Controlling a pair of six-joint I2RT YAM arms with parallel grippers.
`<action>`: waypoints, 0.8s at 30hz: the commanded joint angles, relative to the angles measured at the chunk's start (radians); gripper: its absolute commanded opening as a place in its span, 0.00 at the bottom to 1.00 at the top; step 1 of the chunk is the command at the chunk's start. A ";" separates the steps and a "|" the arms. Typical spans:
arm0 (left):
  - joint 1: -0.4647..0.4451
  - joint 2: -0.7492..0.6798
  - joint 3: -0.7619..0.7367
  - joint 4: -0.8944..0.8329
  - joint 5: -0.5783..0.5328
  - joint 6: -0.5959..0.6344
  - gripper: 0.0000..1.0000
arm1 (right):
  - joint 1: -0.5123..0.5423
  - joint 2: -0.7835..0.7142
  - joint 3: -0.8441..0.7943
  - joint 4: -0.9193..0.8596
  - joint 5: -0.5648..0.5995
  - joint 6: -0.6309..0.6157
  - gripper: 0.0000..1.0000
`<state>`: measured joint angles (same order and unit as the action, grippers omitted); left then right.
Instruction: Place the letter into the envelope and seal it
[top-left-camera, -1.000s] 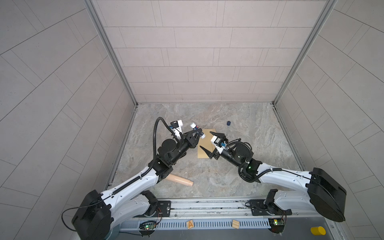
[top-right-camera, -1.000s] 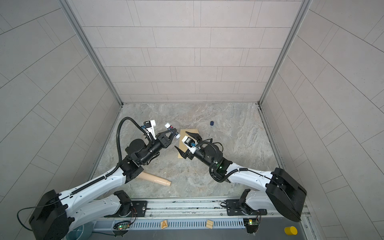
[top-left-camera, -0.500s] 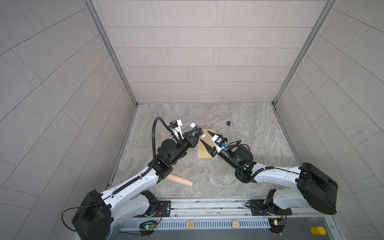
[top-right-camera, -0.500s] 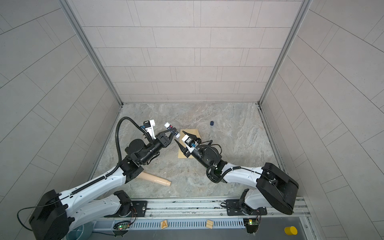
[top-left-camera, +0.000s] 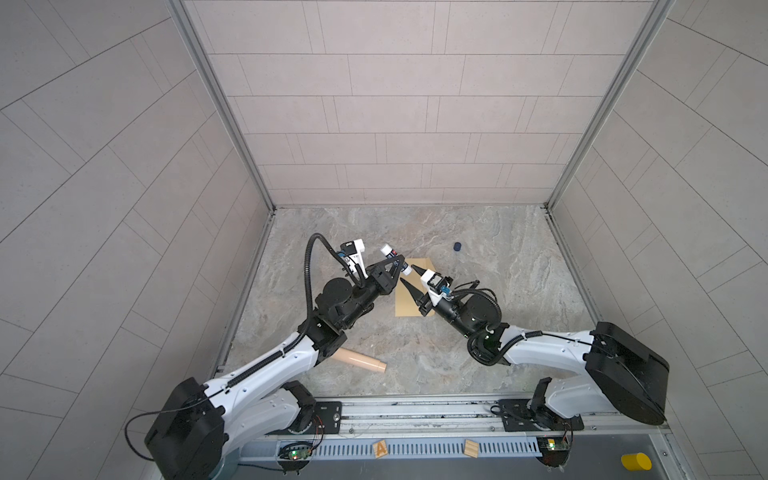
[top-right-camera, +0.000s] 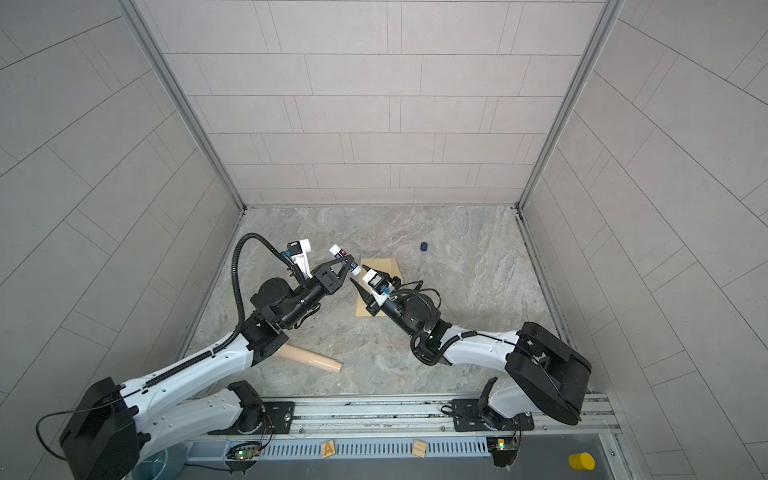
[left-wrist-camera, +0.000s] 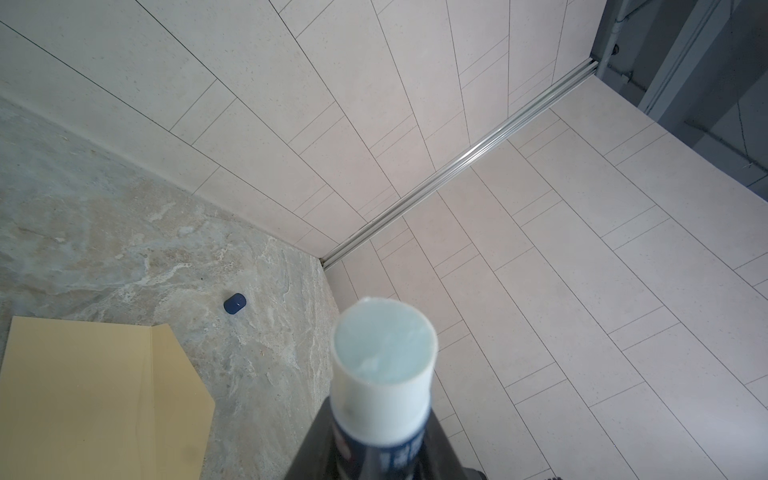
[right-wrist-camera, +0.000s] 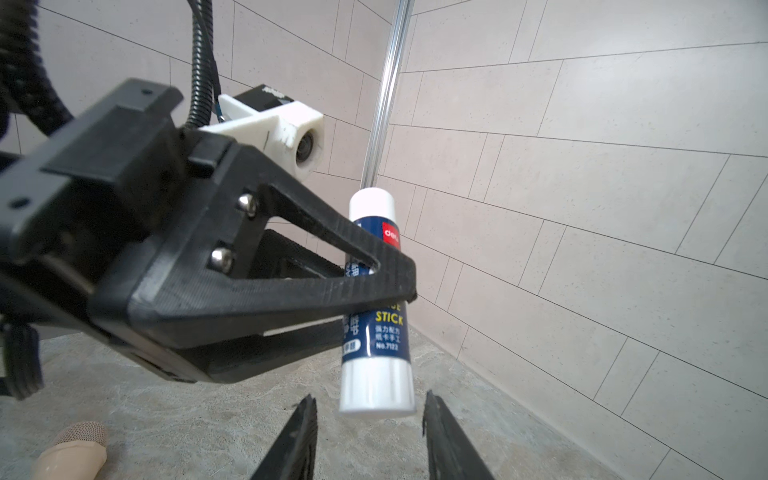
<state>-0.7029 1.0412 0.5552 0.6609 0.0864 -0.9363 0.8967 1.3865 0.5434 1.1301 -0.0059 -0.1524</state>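
Envelope (top-left-camera: 413, 291) of tan paper lies flat on the marble-patterned table (top-left-camera: 498, 299), about in the middle between the 2 arms. Its angled flap is opened out along the right side.

The left hand (top-left-camera: 398, 264) is raised above the far left corner of the envelope. It is closed on a glue stick (right-wrist-camera: 376, 332) and grips it across the blue label. The stick has no cap, and the left wrist view shows pale blue glue at its open end.

The right hand (right-wrist-camera: 370, 397) is above the envelope and points toward the stick. Its 2 fingers stand a little wider than the stick, 1 on each side of the white bottom end. They are just beside it but do not touch it, so this hand holds nothing.

A small dark blue cap (top-left-camera: 457, 247) lies on the table beyond the far end of the envelope, toward the right, well apart from it. A beige tube (top-left-camera: 361, 360) lies on the near left side of the envelope, partly under the left arm, and is also well apart from it.
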 joint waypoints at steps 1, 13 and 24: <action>-0.003 0.001 0.015 0.060 0.012 -0.006 0.00 | 0.006 0.002 0.019 0.051 0.004 0.008 0.42; -0.003 0.008 0.007 0.074 0.024 -0.008 0.00 | 0.005 0.011 0.026 0.058 0.009 0.023 0.34; -0.003 0.028 -0.001 0.089 0.037 -0.006 0.00 | 0.006 0.005 0.031 0.057 0.015 0.040 0.27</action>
<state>-0.7029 1.0718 0.5549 0.6991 0.1093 -0.9463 0.8959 1.3960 0.5442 1.1561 0.0204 -0.1200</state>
